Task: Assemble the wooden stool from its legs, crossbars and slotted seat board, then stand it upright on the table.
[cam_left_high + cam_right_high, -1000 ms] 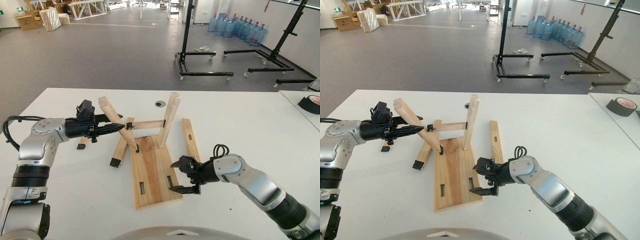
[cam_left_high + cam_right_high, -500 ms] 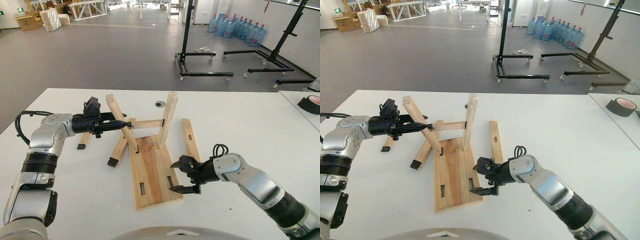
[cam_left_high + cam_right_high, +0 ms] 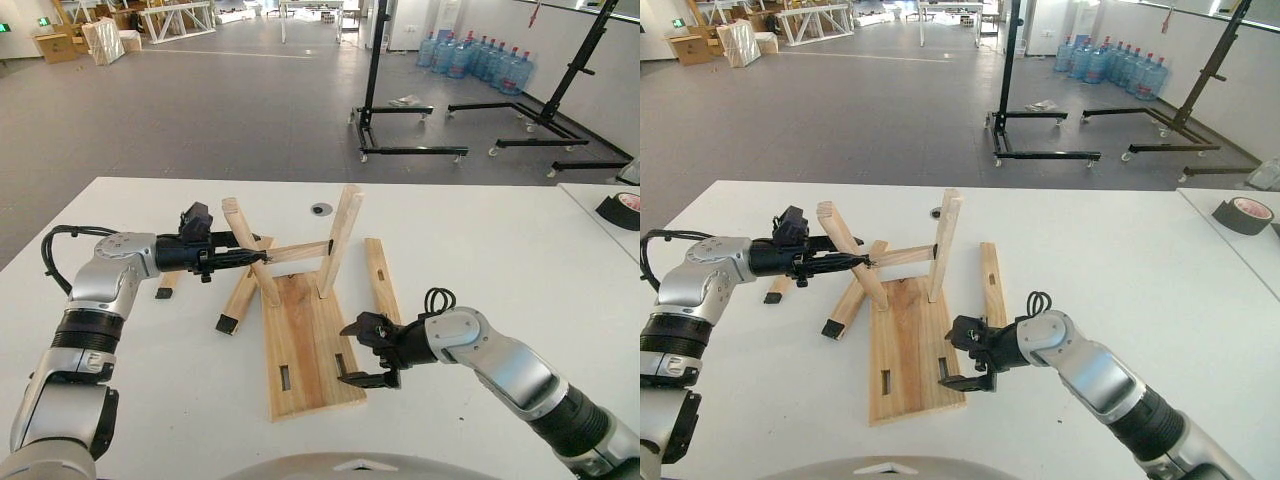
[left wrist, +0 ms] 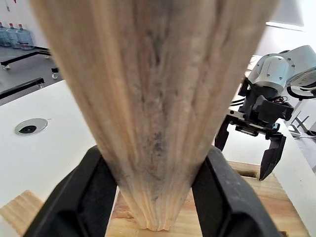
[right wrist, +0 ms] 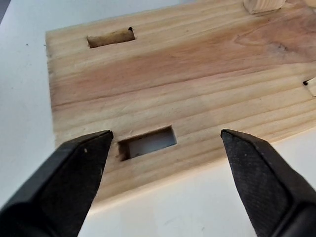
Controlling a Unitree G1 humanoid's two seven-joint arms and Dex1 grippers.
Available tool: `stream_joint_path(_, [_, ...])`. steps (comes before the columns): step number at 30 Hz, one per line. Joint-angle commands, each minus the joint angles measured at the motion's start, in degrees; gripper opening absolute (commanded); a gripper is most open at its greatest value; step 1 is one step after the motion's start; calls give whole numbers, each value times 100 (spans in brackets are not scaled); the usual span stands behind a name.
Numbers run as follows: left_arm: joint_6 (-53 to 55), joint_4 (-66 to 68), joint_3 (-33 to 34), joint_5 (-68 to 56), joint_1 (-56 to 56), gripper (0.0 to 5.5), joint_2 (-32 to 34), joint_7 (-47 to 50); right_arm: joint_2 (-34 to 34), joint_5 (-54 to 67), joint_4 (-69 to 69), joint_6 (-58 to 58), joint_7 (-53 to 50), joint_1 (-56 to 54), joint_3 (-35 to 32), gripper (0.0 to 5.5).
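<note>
The left gripper (image 3: 245,259), centre left of the left eye view, is clamped on a tilted pale wooden leg (image 3: 238,222) whose lower end meets the flat slotted wooden seat board (image 3: 303,345) at frame centre. The right gripper (image 3: 347,354), lower centre, is spread wide beside a rectangular slot (image 5: 148,141). Risk: the board appears unrestrained, so pushing the leg may slide it or lever the thin wooden crossbar (image 3: 296,250) loose

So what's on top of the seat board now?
A leaning leg in the left tool and an upright leg rise from the seat board's far end, a crossbar between them. Both near slots are empty. Whether the legs sit in slots is hidden.
</note>
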Motion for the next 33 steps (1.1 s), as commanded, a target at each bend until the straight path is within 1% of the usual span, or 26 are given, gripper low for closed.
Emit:
stream_joint_path(1, [171, 282, -1032, 924, 964, 202, -128, 47, 377, 99, 56, -209, -373, 16, -513, 403])
stream_joint_path(5, [148, 280, -1075, 894, 962, 202, -85, 95, 1142, 830, -286, -607, -713, -279, -1520, 403])
stream_joint_path(8, [101, 363, -1056, 938, 924, 202, -38, 137, 1662, 689, -432, -1198, -1316, -889, -1949, 403])
stream_joint_path(10, [76, 418, -1046, 951, 886, 202, -11, 128, 1785, -207, -296, -1779, -1872, -1342, -1730, 403])
stream_joint_path(12, [57, 449, -1063, 973, 837, 202, 1, 106, 1871, -1054, -26, -2147, -2279, -1567, -1300, 403])
stream_joint_path(13, [56, 459, -1074, 980, 809, 202, 1, 98, 1872, -1396, 125, -2290, -2366, -1587, -1070, 403])
stream_joint_path(15, [48, 482, -1097, 994, 754, 202, 6, 75, 1830, -2240, 660, -2447, -2437, -1589, -357, 403])
stream_joint_path(17, [40, 498, -1145, 1009, 675, 202, 9, 28, 1999, -2107, 871, -2239, -2146, -1532, -93, 403])
stream_joint_path(18, [40, 493, -1164, 1009, 652, 202, 15, 3, 2065, -2064, 888, -2073, -2123, -1539, -126, 403])
stream_joint_path(19, [54, 466, -1183, 997, 638, 202, 24, -13, 2161, -1786, 812, -1943, -2088, -1471, -324, 403])
stream_joint_path(21, [61, 455, -1209, 970, 611, 202, 31, -32, 2283, -1150, 487, -1704, -2070, -1161, -895, 403])
stream_joint_path(25, [71, 374, -1176, 910, 728, 202, 82, 14, 2143, -601, 374, -1788, -1880, -468, -1320, 403])
stream_joint_path(27, [78, 348, -1165, 891, 761, 202, 105, 19, 2083, -939, 317, -1982, -2160, -298, -1362, 403])
stream_joint_path(28, [86, 329, -1152, 877, 778, 202, 120, 25, 1982, -1294, 298, -2029, -2300, -292, -1248, 403])
stream_joint_path(30, [100, 295, -1124, 854, 813, 202, 147, 43, 1674, -1988, 286, -2692, -2359, -230, -974, 403])
stream_joint_path(31, [115, 263, -1101, 835, 848, 202, 168, 60, 1401, -2618, 365, -3356, -2512, -275, -791, 403])
stream_joint_path(33, [135, 203, -1076, 800, 912, 202, 196, 100, 993, -3672, 586, -4472, -3034, -411, -663, 403])
